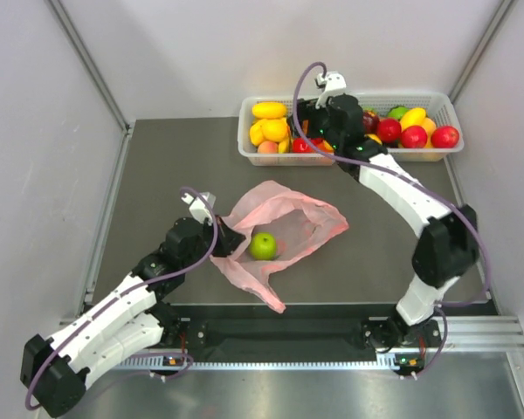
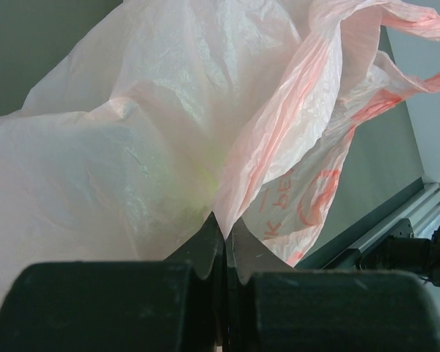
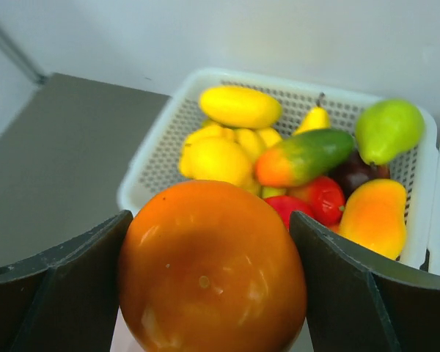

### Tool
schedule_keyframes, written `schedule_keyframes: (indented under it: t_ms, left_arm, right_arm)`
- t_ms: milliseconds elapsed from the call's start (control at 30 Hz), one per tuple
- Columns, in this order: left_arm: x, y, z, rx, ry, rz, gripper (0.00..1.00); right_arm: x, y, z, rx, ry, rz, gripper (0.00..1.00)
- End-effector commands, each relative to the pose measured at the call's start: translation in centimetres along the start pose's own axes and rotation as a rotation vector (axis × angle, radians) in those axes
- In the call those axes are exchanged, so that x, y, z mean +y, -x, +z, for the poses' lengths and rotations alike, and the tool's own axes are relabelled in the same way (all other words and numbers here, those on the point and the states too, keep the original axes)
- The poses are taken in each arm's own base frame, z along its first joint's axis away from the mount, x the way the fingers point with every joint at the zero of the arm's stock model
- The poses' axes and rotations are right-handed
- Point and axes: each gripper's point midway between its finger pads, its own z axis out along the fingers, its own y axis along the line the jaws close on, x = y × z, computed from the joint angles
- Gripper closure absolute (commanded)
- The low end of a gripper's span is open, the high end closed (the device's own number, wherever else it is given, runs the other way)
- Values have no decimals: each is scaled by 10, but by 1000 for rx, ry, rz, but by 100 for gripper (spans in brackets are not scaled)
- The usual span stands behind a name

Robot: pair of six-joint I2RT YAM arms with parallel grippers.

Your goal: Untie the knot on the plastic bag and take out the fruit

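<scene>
Top external shows the bag (image 1: 306,218) lying open mid-table, a green fruit (image 1: 263,246) in its mouth; no knot shows. Left gripper (image 2: 225,233) is pinched on the thin, limp, slippery film at the bag's left edge. Right gripper (image 3: 211,220) clamps an orange fruit (image 3: 213,279) over the far basket (image 3: 152,165). Green fruit looks light, hard and smooth: grip it across its widest part.

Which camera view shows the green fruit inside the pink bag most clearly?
The top external view: the green fruit shows whole and sharp inside the plastic bag. The left wrist view shows only a faint greenish tint behind the film. The right wrist view does not show it.
</scene>
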Motion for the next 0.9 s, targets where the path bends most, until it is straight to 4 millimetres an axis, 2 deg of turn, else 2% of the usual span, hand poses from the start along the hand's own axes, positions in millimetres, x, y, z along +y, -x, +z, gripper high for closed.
schedule_keyframes:
  t_ms: [0, 33, 67, 100, 133, 167, 200, 233, 267, 300, 367, 400, 433, 467, 500, 533, 567, 600, 633, 700, 733, 800, 867]
  left_arm:
    - [-15, 8, -4, -22, -63, 10, 100]
    - [-16, 8, -3, -21, -68, 10, 100]
    - [-16, 8, -3, -19, -71, 10, 100]
    - [-17, 8, -3, -19, -73, 8, 100]
    - [-18, 8, -4, -18, -78, 10, 100]
    - [-18, 8, -4, -19, -81, 12, 100]
    - [-18, 7, -4, -16, -82, 12, 100]
    - [-19, 6, -5, -18, -87, 8, 100]
    - [-18, 6, -5, -19, -88, 7, 100]
    - [-18, 5, -5, -15, -90, 4, 100]
    - [-17, 1, -4, -8, -92, -4, 100]
    - [-17, 1, -4, -8, -94, -5, 100]
    - [-16, 0, -4, -7, -92, -10, 100]
    - [-16, -1, -4, -5, -92, -11, 100]
    - [-16, -1, -5, -5, -94, -12, 100]
    - [-17, -1, -5, -8, -96, -10, 100]
    - [-17, -1, -5, -8, -96, -10, 100]
    - [-17, -1, -5, -8, -98, -8, 100]
    - [-17, 1, -5, -11, -97, -6, 100]
    - [-17, 1, -5, -11, -95, -4, 100]
    - [-17, 1, -5, -10, -94, -2, 100]
    - [-18, 2, -5, -13, -98, -3, 100]
    - [-18, 2, -5, -12, -95, -5, 100]
  right_arm:
    - [-33, 41, 39, -154, -119, 49, 100]
    - [-37, 36, 51, -149, -126, 51, 100]
    - [-40, 48, 61, -178, -129, 52, 100]
    - [-46, 21, 85, -132, -137, 50, 100]
    - [-49, 16, 96, -124, -140, 41, 100]
    - [-49, 33, 105, -160, -138, 40, 100]
    - [-48, 30, 114, -160, -130, 32, 100]
    - [-52, 22, 132, -161, -134, 19, 98]
    - [-54, 17, 140, -163, -139, 11, 90]
    - [-58, -3, 155, -145, -144, 7, 89]
    - [-66, 5, 164, -199, -187, 14, 86]
    - [-71, -14, 175, -177, -201, 10, 81]
    - [-72, -4, 179, -200, -208, 14, 80]
    - [-75, -7, 183, -200, -216, 16, 72]
    - [-78, -21, 192, -184, -222, 15, 61]
    - [-79, -13, 193, -206, -227, 24, 46]
    - [-79, -14, 196, -212, -228, 32, 28]
    - [-83, -23, 201, -205, -235, 36, 24]
    - [-83, -14, 201, -226, -235, 46, 24]
    - [-87, -16, 205, -230, -238, 53, 22]
    - [-88, -10, 204, -246, -242, 62, 20]
    - [-97, -8, 204, -256, -261, 72, 1]
    - [-102, -3, 202, -264, -265, 76, 0]
